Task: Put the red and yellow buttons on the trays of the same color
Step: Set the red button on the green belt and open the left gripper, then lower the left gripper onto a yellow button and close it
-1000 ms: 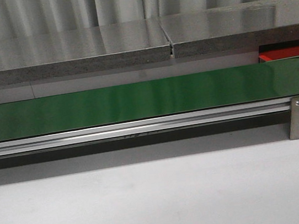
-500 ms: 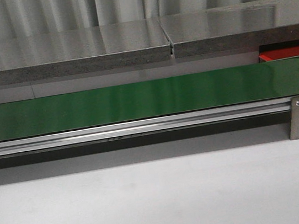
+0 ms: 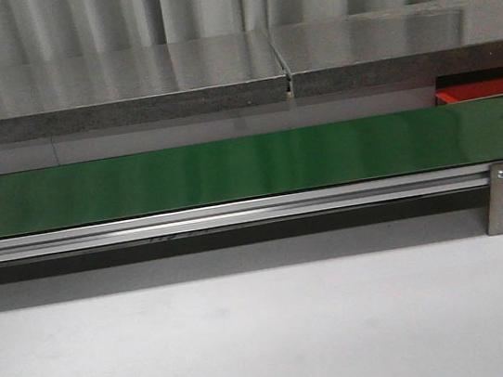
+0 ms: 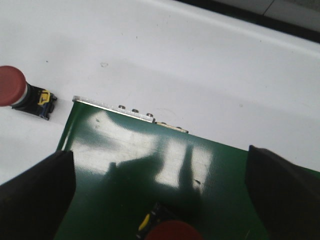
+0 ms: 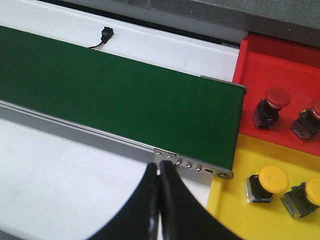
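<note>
Two red-capped buttons (image 5: 270,107) stand in the glossy red tray (image 5: 260,65), two yellow-capped buttons (image 5: 265,183) in the yellow tray (image 5: 235,200), beside the green belt (image 5: 125,95). The right gripper (image 5: 159,200) is closed and empty. The left gripper (image 4: 160,200) gapes wide above a red button (image 4: 170,232) on the belt.

I'm seeing left gripper (image 4: 160,200): broad dark matte fingers (image 4: 35,195), blurred edges | right gripper (image 5: 160,195): slim glossy black fingers (image 5: 172,210), curved, tapering to tips

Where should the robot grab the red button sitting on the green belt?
Probably from above. The red button stands on the green belt between the left end effector's wide-open fingers, cap up. Closing on the dark body just under the domed cap looks best, since the round cap may slip. Most of it is cut off here.
</note>
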Robot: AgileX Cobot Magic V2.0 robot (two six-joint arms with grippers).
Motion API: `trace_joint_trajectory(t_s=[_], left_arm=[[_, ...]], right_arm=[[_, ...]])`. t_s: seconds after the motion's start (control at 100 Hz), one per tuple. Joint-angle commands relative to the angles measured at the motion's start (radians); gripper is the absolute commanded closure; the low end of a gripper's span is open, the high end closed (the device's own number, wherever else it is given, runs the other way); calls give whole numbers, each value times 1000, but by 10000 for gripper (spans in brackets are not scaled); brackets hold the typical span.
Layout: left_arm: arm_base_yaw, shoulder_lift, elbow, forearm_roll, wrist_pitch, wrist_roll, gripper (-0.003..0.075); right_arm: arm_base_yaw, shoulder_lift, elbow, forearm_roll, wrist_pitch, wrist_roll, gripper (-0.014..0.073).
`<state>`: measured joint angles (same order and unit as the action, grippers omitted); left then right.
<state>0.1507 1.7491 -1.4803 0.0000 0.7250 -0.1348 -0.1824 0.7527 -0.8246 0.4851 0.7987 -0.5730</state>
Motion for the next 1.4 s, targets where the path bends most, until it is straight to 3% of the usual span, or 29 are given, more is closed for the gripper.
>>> trace_joint_trajectory(t_s=[0.0, 0.49, 0.68, 0.95, 1.39], left_arm=[[24, -45, -51, 0, -33, -2, 50], [331, -43, -42, 5, -68, -2, 50], [399, -7, -42, 65, -101, -2, 50], [420, 120, -44, 61, -144, -8, 50], [420, 227, -45, 58, -324, -10, 50]], right_arm=[[1, -4, -26, 26, -56, -9, 662], [1, -4, -26, 26, -56, -9, 662], [1, -4, -26, 26, -56, -9, 662], [1, -4, -26, 26, -56, -9, 662], [1, -4, -26, 26, -56, -9, 662]])
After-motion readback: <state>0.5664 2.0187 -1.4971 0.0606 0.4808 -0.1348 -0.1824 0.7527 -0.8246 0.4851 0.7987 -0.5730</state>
